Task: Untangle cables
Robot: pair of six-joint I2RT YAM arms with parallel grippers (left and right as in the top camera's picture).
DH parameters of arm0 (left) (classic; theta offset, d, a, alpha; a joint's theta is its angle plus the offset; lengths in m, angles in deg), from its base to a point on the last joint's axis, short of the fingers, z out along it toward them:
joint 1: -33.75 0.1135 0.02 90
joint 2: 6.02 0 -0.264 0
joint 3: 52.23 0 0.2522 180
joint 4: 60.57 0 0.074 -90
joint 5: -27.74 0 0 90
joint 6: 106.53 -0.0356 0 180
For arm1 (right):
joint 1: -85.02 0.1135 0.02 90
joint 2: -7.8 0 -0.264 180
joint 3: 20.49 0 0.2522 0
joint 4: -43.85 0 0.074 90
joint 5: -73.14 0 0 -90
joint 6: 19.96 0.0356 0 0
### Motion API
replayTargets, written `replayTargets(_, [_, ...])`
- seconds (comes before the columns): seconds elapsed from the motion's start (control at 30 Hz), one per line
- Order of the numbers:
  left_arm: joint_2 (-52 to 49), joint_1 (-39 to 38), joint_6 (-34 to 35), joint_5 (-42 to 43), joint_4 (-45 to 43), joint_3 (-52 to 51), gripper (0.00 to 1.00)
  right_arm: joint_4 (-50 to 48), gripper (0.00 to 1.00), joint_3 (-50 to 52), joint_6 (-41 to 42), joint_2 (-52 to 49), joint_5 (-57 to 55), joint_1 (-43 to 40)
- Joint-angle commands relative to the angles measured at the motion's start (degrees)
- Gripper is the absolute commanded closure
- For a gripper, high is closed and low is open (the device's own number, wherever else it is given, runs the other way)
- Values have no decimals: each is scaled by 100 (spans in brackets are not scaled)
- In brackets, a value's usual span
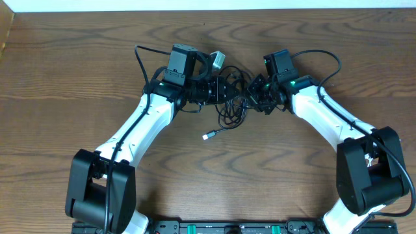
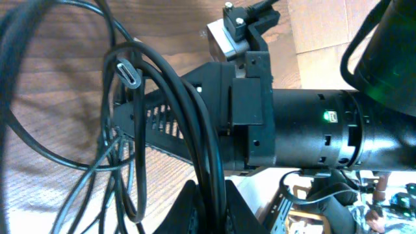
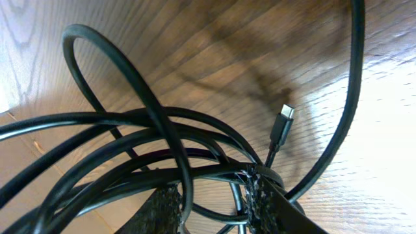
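Observation:
The cables (image 1: 231,104) lie as a black tangle of loops between my two arms at the table's back middle. One cord trails forward to a small silver-tipped plug (image 1: 209,136). My left gripper (image 1: 220,91) reaches into the tangle from the left. In the left wrist view it (image 2: 211,207) is shut on a few black strands (image 2: 207,149) that rise between its jaws, near an oval plug (image 2: 130,73). My right gripper (image 1: 252,97) enters from the right. In the right wrist view it (image 3: 211,198) stands open, with black loops (image 3: 162,136) crossing the gap between its fingers (image 3: 261,198); a black plug (image 3: 283,129) hangs beyond.
Brown wooden tabletop (image 1: 78,71) all round. The thicker black arm cords (image 1: 325,62) arc behind each wrist. The right arm's black wrist body (image 2: 312,123) fills the left wrist view close by. The arm bases (image 1: 97,188) stand at the front corners.

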Motion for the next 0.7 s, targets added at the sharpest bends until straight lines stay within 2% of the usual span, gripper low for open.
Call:
replayTargets(0.0, [33, -17, 181, 341, -13, -17, 92, -87, 68, 0, 328, -37, 188, 48])
replayTargets(0.13, [33, -103, 181, 339, -13, -17, 92, -105, 67, 0, 723, -37, 463, 48])
replayTargets(0.43, [33, -293, 256, 339, -68, -17, 92, -96, 71, 0, 935, -37, 691, 48])
replayTargets(0.53, [33, -293, 505, 341, -184, -17, 92, -83, 76, 0, 933, -42, 640, 46])
replayTargets(0.6, [33, -293, 643, 341, -293, -17, 92, -76, 87, 0, 920, -46, 595, 48])
replayTargets(0.63, [33, -293, 654, 341, -339, -17, 92, -63, 96, 0, 826, -46, 487, 48])
replayTargets(0.67, [33, -293, 654, 341, -358, -17, 92, -33, 99, 0, 645, -46, 293, 48])
